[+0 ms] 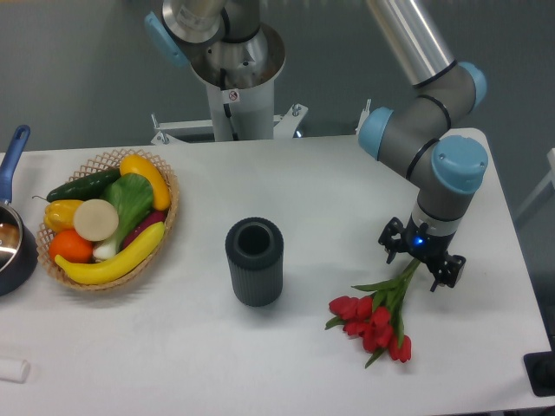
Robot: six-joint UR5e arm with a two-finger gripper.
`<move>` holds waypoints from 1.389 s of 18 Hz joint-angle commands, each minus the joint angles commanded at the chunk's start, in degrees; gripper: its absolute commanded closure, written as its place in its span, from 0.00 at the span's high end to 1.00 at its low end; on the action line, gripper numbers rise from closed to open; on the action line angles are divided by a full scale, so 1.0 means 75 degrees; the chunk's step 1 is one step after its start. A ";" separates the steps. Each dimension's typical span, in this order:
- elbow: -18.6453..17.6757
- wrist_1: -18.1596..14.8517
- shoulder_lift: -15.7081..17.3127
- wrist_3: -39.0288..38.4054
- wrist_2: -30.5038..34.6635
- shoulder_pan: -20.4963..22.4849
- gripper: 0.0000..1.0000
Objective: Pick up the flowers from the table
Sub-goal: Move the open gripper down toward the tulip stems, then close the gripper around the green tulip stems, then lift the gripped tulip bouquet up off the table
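The flowers (375,322) are a small bunch of red tulips with green leaves, lying on the white table (329,191) at the front right. Their blooms point toward the front edge, and their thin green stems (401,282) run up and to the right. My gripper (420,263) points down over the upper end of the stems. Its two black fingers (392,245) stand spread apart, one on each side of the stems. The stem ends are hidden under the gripper. The blooms rest on the table.
A dark ribbed cylindrical vase (255,261) stands upright left of the flowers. A wicker basket (113,217) of fruit and vegetables sits at the left, with a blue-handled pot (13,243) at the left edge. The table's right edge is close to the gripper.
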 joint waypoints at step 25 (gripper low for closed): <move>0.0410 -0.0012 0.0526 -0.0268 -0.1074 0.0070 0.07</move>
